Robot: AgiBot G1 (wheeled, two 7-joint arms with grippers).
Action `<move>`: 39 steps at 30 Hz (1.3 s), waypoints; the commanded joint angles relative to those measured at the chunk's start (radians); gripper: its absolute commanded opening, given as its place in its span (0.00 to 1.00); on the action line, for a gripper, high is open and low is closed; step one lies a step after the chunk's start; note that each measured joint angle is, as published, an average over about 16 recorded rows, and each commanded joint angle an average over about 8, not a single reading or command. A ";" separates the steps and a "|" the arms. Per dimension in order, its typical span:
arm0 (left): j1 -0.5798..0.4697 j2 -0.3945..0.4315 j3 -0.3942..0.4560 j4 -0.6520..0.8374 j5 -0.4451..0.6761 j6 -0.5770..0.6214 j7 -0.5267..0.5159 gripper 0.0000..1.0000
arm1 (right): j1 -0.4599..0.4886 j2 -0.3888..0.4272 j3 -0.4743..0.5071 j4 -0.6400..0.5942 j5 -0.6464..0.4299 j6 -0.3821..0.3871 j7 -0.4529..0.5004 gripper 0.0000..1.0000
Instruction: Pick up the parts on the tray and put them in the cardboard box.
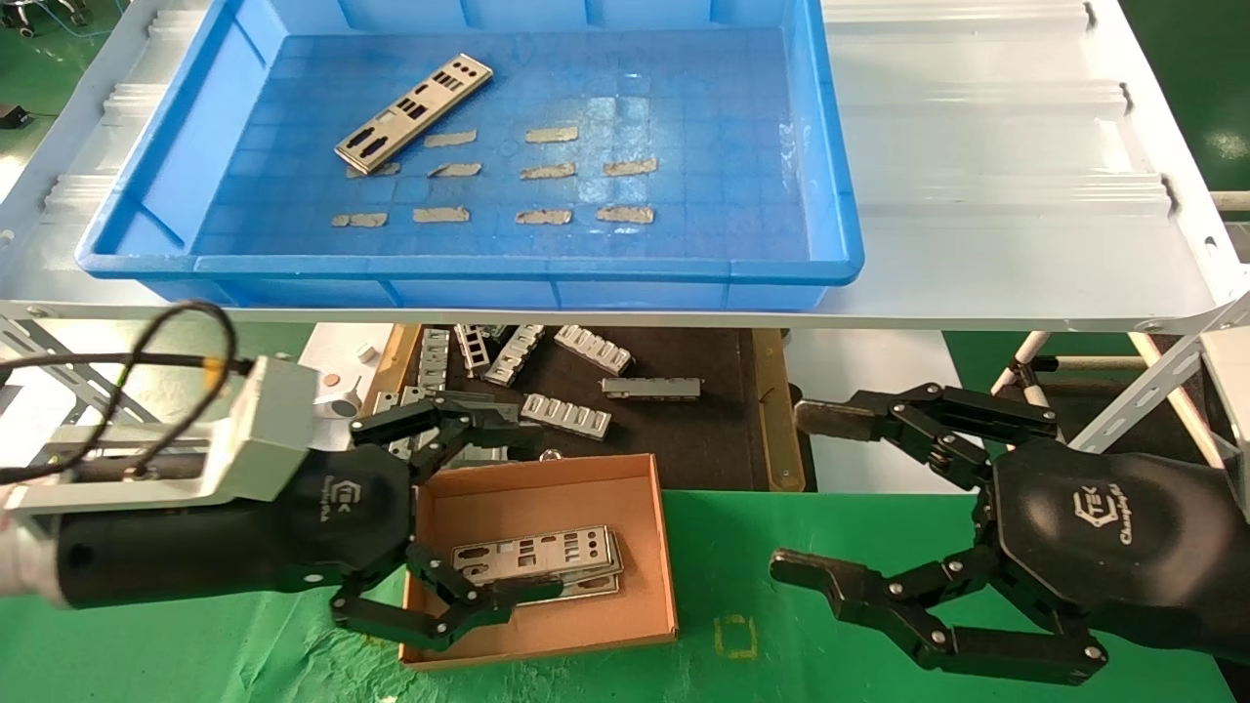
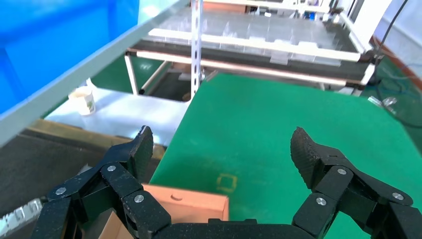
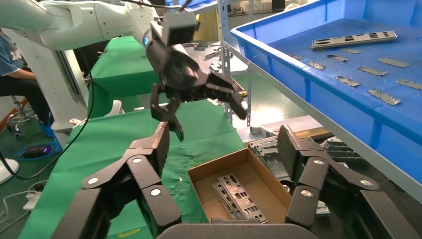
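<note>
Silver-grey punched metal plates [image 1: 539, 562] lie stacked in the small brown cardboard box [image 1: 547, 498], where our left claw [image 1: 493, 508] hovers wide and empty. One plate [image 1: 414, 112] remains in the big blue plastic tray [image 1: 469, 268]. Our right claw [image 1: 815, 498], wide too, waits above the green tabletop [image 1: 742, 547].

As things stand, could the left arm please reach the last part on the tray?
Probably yes. The left gripper hangs open and empty above the cardboard box, and the part lies uncovered in the tray; it must rise over the tray's front rim first.
</note>
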 commanded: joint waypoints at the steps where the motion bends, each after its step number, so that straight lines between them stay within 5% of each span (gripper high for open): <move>1: 0.011 -0.008 -0.020 -0.015 -0.013 0.009 -0.012 1.00 | 0.000 0.000 0.000 0.000 0.000 0.000 0.000 1.00; 22: 0.119 -0.087 -0.222 -0.169 -0.145 0.095 -0.124 1.00 | 0.000 0.000 0.000 0.000 0.000 0.000 0.000 1.00; 39: 0.121 -0.088 -0.223 -0.170 -0.146 0.096 -0.125 1.00 | 0.000 0.000 0.000 0.000 0.000 0.000 0.000 1.00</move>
